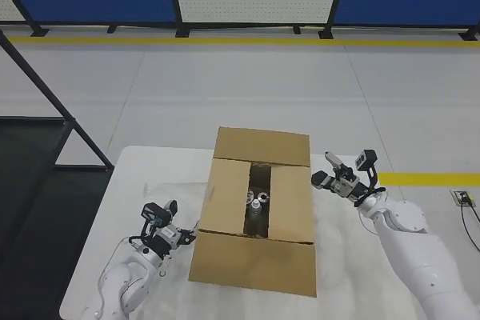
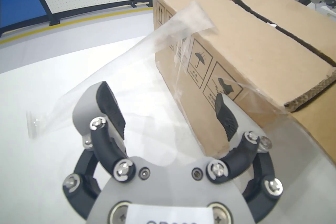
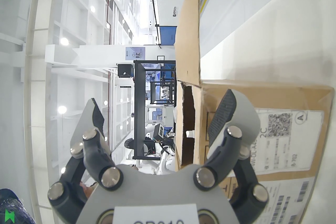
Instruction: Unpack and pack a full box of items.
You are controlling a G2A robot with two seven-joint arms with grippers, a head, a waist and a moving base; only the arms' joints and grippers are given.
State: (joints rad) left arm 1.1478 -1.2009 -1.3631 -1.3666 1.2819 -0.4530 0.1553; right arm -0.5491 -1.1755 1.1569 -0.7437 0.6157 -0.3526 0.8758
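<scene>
Cardboard box [image 1: 292, 208] sits mid-worktop [image 1: 144, 172], its two top flaps nearly closed; bottle caps [image 1: 256, 205] show through the narrow gap between them. Left pincer [image 2: 168, 109] is low beside the box's left side wall, fingers apart and empty, with a loose strip of clear tape [image 2: 183, 22] trailing off the box edge just ahead. Right pincer [image 3: 160, 117] is at the box's right upper edge near the white label [image 3: 283, 141], fingers apart, empty.

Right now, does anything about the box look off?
Yes: a strip of clear tape is peeled off the side of the box, its loose end curling in the air, by the open left gripper.
</scene>
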